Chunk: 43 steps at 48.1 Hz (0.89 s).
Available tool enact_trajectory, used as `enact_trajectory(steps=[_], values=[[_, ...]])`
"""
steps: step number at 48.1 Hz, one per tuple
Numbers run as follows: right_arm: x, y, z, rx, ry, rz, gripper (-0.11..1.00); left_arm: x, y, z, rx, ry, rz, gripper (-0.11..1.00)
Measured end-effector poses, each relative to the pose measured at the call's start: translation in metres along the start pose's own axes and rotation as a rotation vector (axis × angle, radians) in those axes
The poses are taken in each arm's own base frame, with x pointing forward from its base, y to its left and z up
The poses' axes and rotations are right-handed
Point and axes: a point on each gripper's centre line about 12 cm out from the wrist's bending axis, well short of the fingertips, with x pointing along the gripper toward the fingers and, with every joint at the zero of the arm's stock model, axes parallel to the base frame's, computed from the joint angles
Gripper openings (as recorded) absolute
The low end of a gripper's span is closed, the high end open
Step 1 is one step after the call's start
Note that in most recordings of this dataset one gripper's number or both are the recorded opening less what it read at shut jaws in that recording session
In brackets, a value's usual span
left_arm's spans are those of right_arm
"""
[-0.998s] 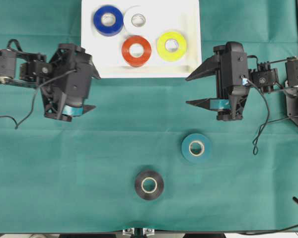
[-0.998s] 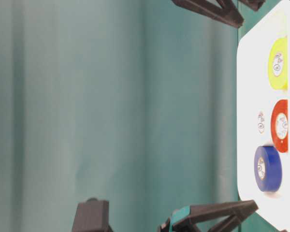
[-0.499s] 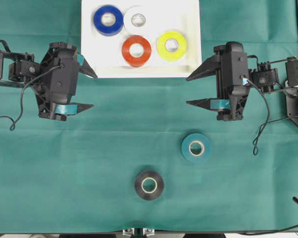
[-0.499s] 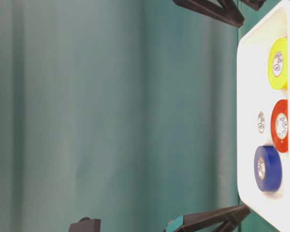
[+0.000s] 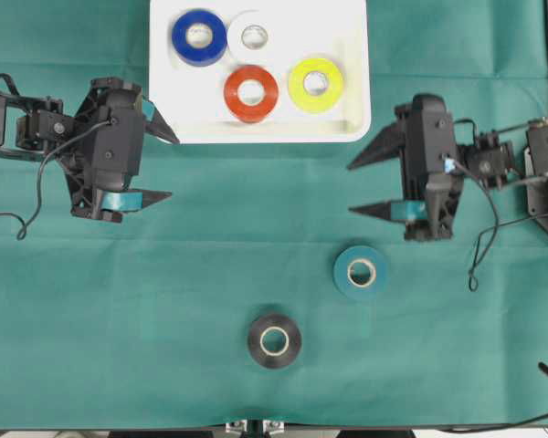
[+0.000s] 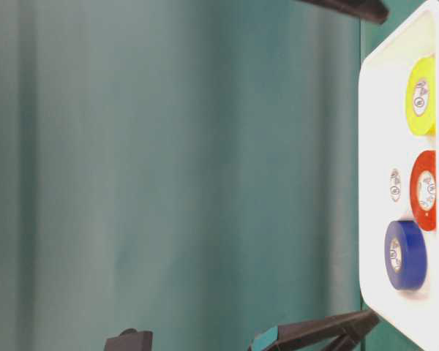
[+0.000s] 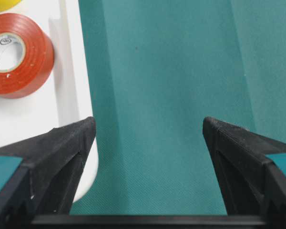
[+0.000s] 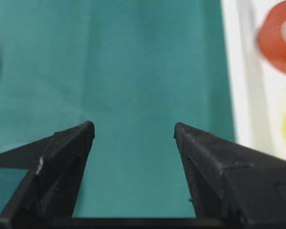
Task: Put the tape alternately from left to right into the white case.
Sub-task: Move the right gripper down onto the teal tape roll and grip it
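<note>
Green cloth (image 5: 164, 301) covers the table. Nearest us lies the black roll (image 5: 274, 340), then the teal roll (image 5: 361, 272), both flat on the cloth and well apart from the white case (image 5: 347, 100). Further back we find the left gripper (image 5: 163, 167) and the right gripper (image 5: 365, 186), each with its jaws spread wide and holding nothing. Farthest, the case contains the red roll (image 5: 251, 93), yellow roll (image 5: 315, 85), blue roll (image 5: 199, 37) and white roll (image 5: 253, 37).
</note>
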Motion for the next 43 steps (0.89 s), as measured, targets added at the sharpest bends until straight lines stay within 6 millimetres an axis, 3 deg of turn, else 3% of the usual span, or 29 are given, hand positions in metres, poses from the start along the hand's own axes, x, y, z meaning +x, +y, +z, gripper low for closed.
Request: enact_trajectory(steps=[21,43], values=[[0.0,0.041,-0.022,0.085,0.105,0.083,0.76,0.0,0.0,0.001,0.0,-0.003,0.001,0.74],[0.039,0.047,-0.041,0.112,0.237,0.043,0.76,0.0,0.0,0.001,0.0,-0.003,0.001,0.74]])
